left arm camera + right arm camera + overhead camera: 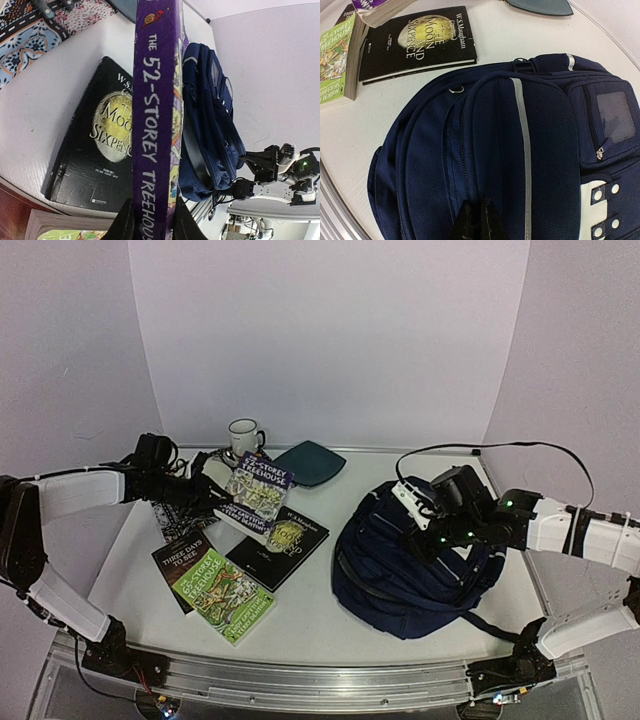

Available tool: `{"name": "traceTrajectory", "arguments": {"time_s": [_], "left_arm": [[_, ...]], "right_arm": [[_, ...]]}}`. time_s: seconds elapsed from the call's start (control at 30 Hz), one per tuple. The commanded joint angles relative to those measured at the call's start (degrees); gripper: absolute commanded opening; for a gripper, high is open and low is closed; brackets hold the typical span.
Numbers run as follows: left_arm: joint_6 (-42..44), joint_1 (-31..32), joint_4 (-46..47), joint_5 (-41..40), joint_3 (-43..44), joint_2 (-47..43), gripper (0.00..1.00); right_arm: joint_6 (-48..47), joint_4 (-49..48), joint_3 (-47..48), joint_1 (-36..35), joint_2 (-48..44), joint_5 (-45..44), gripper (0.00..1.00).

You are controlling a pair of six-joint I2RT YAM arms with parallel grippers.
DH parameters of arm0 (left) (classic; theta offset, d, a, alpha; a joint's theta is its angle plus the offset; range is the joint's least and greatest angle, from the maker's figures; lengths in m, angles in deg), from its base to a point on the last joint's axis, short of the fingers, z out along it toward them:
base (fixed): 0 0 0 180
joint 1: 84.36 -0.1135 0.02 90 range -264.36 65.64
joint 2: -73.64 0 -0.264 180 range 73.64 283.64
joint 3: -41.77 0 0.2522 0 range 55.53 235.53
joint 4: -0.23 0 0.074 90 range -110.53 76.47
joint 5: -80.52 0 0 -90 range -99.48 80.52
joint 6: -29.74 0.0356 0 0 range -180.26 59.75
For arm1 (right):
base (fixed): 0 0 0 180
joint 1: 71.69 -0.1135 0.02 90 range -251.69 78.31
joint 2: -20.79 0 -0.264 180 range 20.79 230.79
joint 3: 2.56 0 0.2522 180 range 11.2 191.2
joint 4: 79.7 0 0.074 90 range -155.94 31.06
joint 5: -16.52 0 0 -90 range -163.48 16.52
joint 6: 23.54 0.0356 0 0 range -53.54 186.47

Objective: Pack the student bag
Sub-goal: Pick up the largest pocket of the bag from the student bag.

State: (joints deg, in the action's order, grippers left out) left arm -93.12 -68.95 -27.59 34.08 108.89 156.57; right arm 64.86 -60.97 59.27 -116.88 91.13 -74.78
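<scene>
Navy-blue student bag (410,560), right of centre, with a thin pale stripe. Purple book (155,125), centre, with white lettering on its spine. Black book (278,545) with a gold moon. Lime-green book (222,595), lower left. Dark teal plate (310,462) and white mug (243,435), upper centre. Cloth (30,35) patterned in blue and orange, upper left.

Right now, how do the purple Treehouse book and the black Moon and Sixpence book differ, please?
The purple Treehouse book is held raised in the left gripper; the black Moon and Sixpence book lies flat on the table. The purple cover is cartoon-crowded, the black one nearly plain. Both are paperbacks.
</scene>
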Motion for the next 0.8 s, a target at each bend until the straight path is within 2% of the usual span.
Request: {"name": "traceTrajectory", "arguments": {"time_s": [0.0,0.37,0.77], "left_arm": [[-3.21,1.32,6.57,3.98,-0.56,-5.84,0.0],[-7.0,11.54,12.66,3.67,-3.87,-8.98,0.0],[-12.86,21.64,19.18,1.63,-11.53,-13.89,0.0]], "right_arm": [[3.83,-2.66,5.9,0.54,0.14,-3.15,0.0],[4.59,-3.73,10.79,0.54,2.9,-8.33,0.0],[8.48,-5.9,16.57,1.08,3.18,-12.89,0.0]]}}
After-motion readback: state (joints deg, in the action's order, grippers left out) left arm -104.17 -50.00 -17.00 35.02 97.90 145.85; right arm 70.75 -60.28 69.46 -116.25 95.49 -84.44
